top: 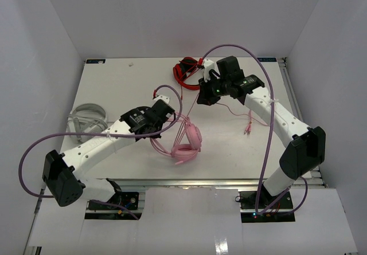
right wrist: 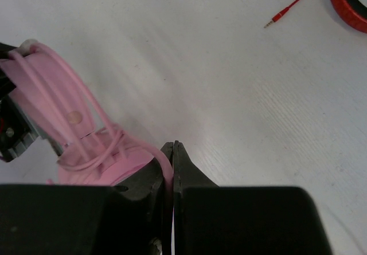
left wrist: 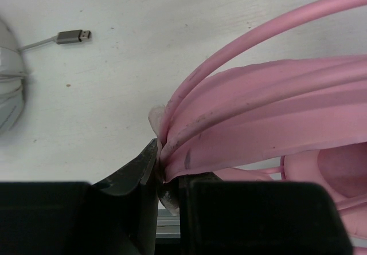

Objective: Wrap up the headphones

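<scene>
The pale pink headphones (top: pixel 187 143) hang above the table's middle, ear cups near the front. My left gripper (top: pixel 171 113) is shut on the pink headband (left wrist: pixel 275 112), pinched between the jaws at its bend (left wrist: pixel 163 163). Loops of the thin pink cable (right wrist: pixel 86 103) run along the headband and over an ear cup (right wrist: pixel 100 163). My right gripper (top: pixel 204 98) hangs behind and to the right of the headphones. Its jaws (right wrist: pixel 173 152) are shut on the pink cable (right wrist: pixel 164 166), which runs taut from there to the headphones.
Red-and-black headphones (top: pixel 186 71) lie at the back, their red jack (right wrist: pixel 274 19) loose on the table. Light grey headphones (top: pixel 86 120) with a USB plug (left wrist: pixel 73 36) sit at the left. A thin cable end (top: pixel 249 129) lies at the right.
</scene>
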Robot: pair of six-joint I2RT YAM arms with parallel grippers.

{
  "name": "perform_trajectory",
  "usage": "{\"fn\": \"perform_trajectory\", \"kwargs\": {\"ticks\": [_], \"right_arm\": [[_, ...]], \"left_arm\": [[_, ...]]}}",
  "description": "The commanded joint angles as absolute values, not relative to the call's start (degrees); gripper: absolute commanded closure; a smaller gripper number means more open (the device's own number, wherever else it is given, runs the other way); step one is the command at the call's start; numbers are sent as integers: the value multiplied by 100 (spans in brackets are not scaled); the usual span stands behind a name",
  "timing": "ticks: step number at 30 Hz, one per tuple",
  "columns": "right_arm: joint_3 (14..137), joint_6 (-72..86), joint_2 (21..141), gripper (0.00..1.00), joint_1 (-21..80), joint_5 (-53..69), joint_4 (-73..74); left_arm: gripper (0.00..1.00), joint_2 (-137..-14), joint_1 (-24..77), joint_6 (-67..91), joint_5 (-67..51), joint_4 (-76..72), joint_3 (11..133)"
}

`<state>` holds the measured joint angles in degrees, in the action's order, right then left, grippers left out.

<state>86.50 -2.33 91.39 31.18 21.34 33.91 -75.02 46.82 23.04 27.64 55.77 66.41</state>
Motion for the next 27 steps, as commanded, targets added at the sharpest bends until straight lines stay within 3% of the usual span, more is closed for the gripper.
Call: {"fn": "perform_trajectory", "kwargs": {"ticks": [1, 8, 27], "right_arm": [[8927, -209, 9009, 92, 3114, 2921, 3229], [8514, 118, 8747, 92, 3385, 3552, 2789], [5674, 1073, 7340, 84, 3986, 4678, 403]], "left_arm": [[100, -7738, 4834, 2609, 3747, 5976, 6935], [100, -8001, 4825, 3237, 4294, 6328, 7160], [100, -8428, 4529, 4967, 4969, 7244, 8154]]}}
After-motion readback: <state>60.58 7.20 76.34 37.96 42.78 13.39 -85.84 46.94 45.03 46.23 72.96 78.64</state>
